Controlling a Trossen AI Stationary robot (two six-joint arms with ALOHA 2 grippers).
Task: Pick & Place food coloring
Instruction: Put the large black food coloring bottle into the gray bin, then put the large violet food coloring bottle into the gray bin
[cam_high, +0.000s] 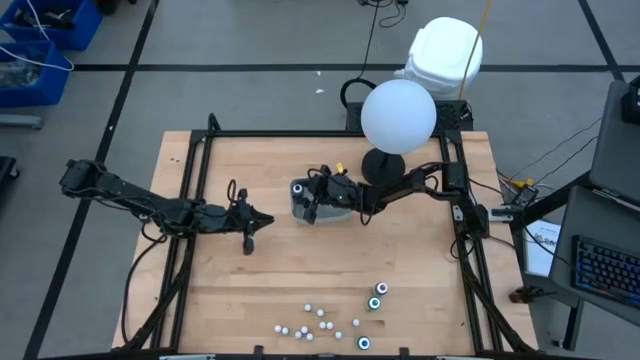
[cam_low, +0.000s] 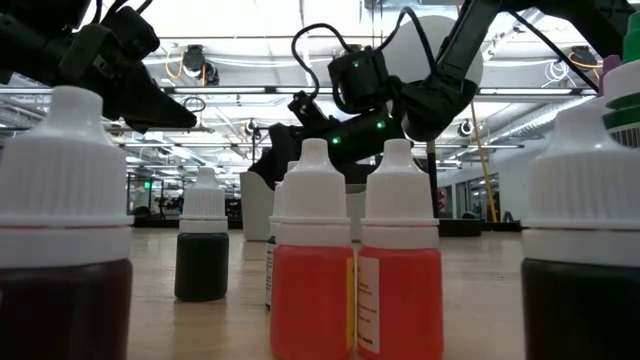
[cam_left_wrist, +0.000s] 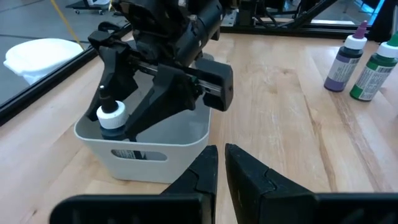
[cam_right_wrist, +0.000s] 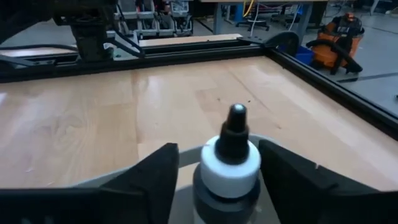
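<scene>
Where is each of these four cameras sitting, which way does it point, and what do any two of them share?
High: overhead, straight down on the table and both arms.
Low: table height, looking across past bottles; arms overhead.
Left wrist: on the left arm, facing the grey tray; its own left pincer shows below, shut.
Right wrist: on the right arm over the tray; its right pincer straddles a bottle.
Shared: both wrist views show that same bottle standing in the tray.

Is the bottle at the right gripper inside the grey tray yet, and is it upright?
Inside and upright: the bottle stands in the grey tray with its white cap up, between the right gripper's spread fingers.
</scene>
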